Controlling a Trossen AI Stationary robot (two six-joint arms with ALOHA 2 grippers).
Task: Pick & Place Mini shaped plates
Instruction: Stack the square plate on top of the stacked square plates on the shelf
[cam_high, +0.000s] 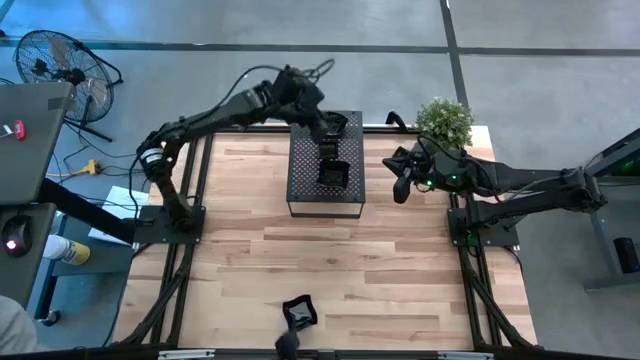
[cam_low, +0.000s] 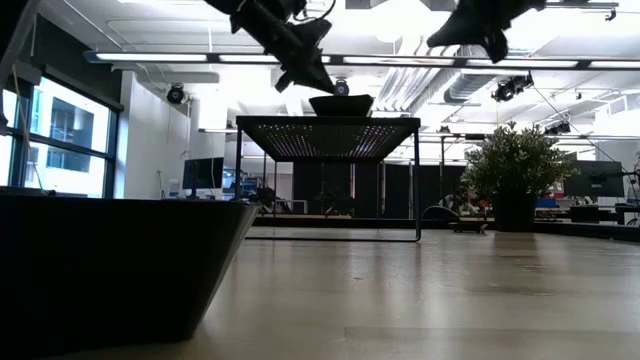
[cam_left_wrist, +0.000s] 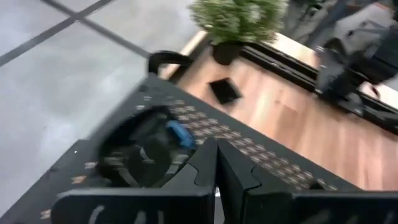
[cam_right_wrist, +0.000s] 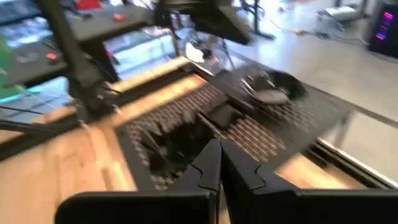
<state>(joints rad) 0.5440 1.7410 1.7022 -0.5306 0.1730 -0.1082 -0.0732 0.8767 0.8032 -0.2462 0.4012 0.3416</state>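
A dark perforated box (cam_high: 325, 190) stands at the table's far middle. On its top lie small black plates: two squarish ones (cam_high: 334, 172) and a round one (cam_high: 337, 122), which also shows in the left wrist view (cam_left_wrist: 140, 152) and the right wrist view (cam_right_wrist: 273, 87). Another plate (cam_high: 300, 312) rests on the wood by the near edge, and a square one (cam_left_wrist: 224, 91) lies near the plant. My left gripper (cam_left_wrist: 216, 163) hovers over the box's far part, shut and empty. My right gripper (cam_right_wrist: 219, 163) hangs in the air right of the box (cam_high: 400, 186), shut and empty.
A potted plant (cam_high: 445, 120) stands at the far right corner of the table. The near plate looms large and dark in the low view (cam_low: 110, 260). Bare wood (cam_high: 330, 265) stretches between the box and the near edge. A fan (cam_high: 60, 65) stands off the table.
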